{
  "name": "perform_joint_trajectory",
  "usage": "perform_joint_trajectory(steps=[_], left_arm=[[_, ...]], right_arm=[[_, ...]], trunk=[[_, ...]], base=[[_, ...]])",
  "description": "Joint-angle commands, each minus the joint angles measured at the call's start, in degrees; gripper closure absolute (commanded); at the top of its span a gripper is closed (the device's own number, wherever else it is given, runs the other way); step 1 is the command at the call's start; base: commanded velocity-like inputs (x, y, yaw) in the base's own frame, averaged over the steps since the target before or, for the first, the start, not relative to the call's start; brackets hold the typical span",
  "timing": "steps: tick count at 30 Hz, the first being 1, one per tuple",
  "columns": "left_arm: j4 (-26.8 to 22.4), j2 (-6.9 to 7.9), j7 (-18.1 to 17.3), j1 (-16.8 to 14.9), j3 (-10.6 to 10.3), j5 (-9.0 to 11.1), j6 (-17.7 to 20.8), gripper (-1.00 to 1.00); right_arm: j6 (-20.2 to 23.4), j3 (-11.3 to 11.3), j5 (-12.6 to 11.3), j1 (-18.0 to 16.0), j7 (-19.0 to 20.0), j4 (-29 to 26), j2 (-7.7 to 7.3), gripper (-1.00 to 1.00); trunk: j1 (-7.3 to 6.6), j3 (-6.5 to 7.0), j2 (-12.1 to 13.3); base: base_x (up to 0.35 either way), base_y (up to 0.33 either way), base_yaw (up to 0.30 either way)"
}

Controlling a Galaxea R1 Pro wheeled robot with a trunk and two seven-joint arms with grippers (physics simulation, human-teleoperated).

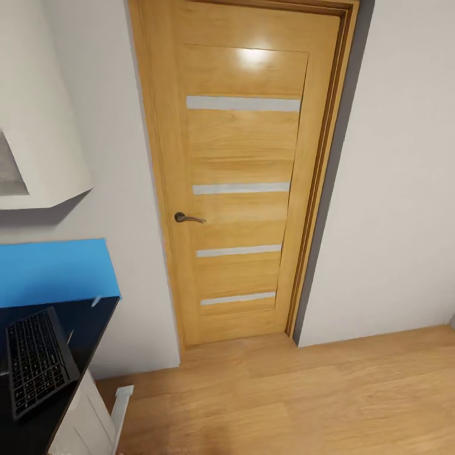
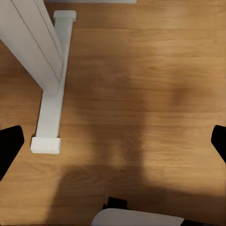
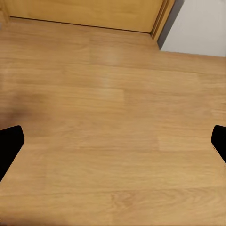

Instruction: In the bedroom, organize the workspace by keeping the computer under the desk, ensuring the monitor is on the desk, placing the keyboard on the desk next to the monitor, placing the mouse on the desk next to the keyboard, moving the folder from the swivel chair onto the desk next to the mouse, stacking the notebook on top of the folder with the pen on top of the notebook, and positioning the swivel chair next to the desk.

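Note:
The desk (image 1: pixel 88 328) shows at the lower left of the head view, with a glossy black top, a blue back panel (image 1: pixel 57 272) and a white leg (image 1: pixel 120 404). The keyboard (image 1: pixel 36 360), slim and grey with dark keys, lies on the desk near its right end. In the left wrist view my left gripper (image 2: pixel 113 143) hangs open over the wood floor, beside the desk's white leg and foot (image 2: pixel 49 113). My right gripper (image 3: pixel 113 146) is open too, over bare floor, with nothing between its fingers.
A closed wooden door (image 1: pixel 243 170) with a metal handle (image 1: pixel 187 218) stands straight ahead in a grey wall. A white slanted panel (image 1: pixel 38 126) juts out at the upper left. Wood plank floor (image 1: pixel 303 398) stretches to the right of the desk.

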Motion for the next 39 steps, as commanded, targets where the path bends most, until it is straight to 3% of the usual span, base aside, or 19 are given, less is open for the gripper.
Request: perform_joint_trajectory(steps=[1, 11, 21, 25, 29, 31, 39], left_arm=[[-0.1, 0.0, 0.0, 0.0, 0.0, 0.1, -0.1, -1.0], [-0.1, 0.01, 0.1, 0.0, 0.0, 0.2, -0.2, -1.0], [-0.2, -0.11, 0.0, 0.0, -0.2, 0.0, -1.4, -1.0], [1.1, 0.21, 0.0, 0.0, -0.2, 0.0, -6.8, -1.0], [5.3, 0.54, -0.2, 0.0, -0.2, 0.0, -16.3, -1.0], [5.8, 0.56, -0.2, 0.0, -0.3, 0.0, -18.9, -1.0], [6.1, 0.28, -0.2, 0.0, -0.3, 0.0, -19.3, -1.0]], right_arm=[[0.0, 0.0, 0.6, 0.0, -0.6, 0.0, 0.01, -1.0], [-1.1, -0.1, 0.4, 0.0, -0.6, 0.0, 0.3, -1.0], [-5.2, -0.4, 0.4, 0.0, -1.0, 0.2, 0.14, -1.0], [-6.0, -0.4, 0.4, 0.0, -4.2, 0.0, 0.19, -1.0], [-9.4, -0.3, 0.3, 0.0, -10.2, 0.1, 0.41, -1.0], [-10.8, -0.2, 0.3, 0.0, -12.9, 0.1, 0.72, -1.0], [-13.9, -0.2, 0.3, 0.0, -18.2, 0.0, 1.22, -1.0]], trunk=[[0.01, -0.06, 0.0], [0.01, -0.06, 0.0], [0.01, -0.06, 0.0], [0.01, -0.06, 0.0], [0.01, -0.06, 0.0], [0.01, -0.06, 0.0], [0.01, -0.06, 0.0]], base=[[0.02, -0.076, 0.276], [0.004, -0.016, 0.278], [0.0, 0.0, 0.286], [0.0, 0.0, 0.287], [0.0, 0.0, 0.287], [0.0, 0.0, 0.286], [0.0, 0.0, 0.286]])
